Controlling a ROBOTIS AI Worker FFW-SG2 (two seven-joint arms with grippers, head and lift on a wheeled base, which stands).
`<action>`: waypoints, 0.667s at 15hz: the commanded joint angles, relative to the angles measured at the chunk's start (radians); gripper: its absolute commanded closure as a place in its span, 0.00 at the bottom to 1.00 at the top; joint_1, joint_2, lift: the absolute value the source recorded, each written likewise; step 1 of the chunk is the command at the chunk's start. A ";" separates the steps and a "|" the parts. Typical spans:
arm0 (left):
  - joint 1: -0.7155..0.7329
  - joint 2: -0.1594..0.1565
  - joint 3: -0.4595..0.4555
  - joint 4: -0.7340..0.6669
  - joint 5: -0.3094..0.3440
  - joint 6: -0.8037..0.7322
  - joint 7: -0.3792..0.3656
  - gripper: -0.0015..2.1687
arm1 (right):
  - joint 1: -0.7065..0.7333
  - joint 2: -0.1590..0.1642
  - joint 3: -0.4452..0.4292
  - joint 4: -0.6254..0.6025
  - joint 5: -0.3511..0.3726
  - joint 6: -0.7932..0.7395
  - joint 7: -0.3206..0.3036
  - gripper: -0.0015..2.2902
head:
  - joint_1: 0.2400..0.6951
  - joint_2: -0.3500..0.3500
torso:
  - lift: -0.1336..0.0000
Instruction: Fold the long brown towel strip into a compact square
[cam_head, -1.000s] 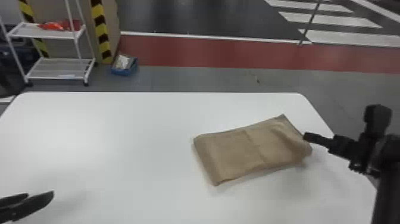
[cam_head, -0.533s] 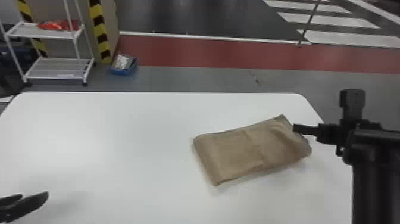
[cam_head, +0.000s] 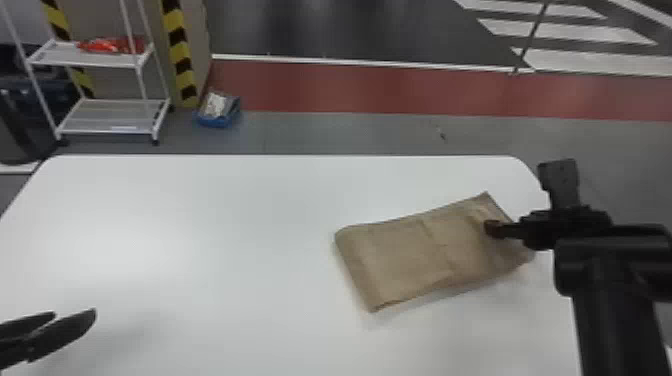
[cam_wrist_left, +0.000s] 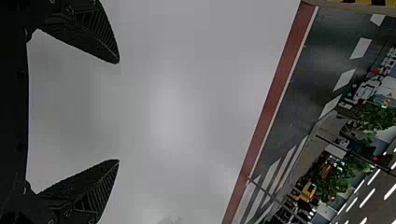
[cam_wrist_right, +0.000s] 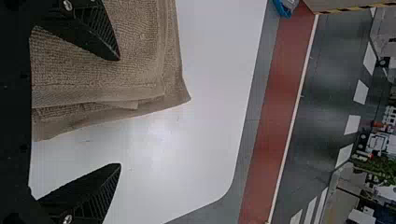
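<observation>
The brown towel (cam_head: 415, 255) lies folded in layers on the right half of the white table, its far right corner pointing away. My right gripper (cam_head: 492, 229) is over the towel's right end. In the right wrist view the right gripper (cam_wrist_right: 120, 112) is open, one finger over the towel (cam_wrist_right: 140, 51) and the other over bare table beside its layered edge. At the near left of the table is my left gripper (cam_head: 75, 325), away from the towel. The left wrist view shows the left gripper (cam_wrist_left: 119, 112) open, with nothing between its fingers.
The white table (cam_head: 200, 240) has a rounded far right corner near the right arm. Beyond it on the floor stand a white shelf rack (cam_head: 110, 115) and a blue box (cam_head: 217, 111).
The right gripper has moved left, from beside the towel's right end to over it. The left gripper has shifted slightly, and the towel lies as before.
</observation>
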 joint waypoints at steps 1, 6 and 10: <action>0.000 -0.002 0.002 0.001 0.000 0.000 -0.001 0.06 | 0.005 -0.002 -0.008 0.018 -0.007 -0.022 0.000 0.03 | 1.00 0.34 | 0.04; 0.000 -0.002 -0.003 0.002 -0.006 0.000 0.001 0.06 | 0.025 -0.003 -0.022 0.064 -0.012 -0.099 -0.011 0.10 | 1.00 0.34 | 0.04; -0.003 -0.002 -0.003 0.008 -0.011 0.000 0.003 0.06 | 0.039 -0.002 -0.066 0.049 -0.078 -0.093 -0.008 0.41 | 1.00 0.33 | 0.04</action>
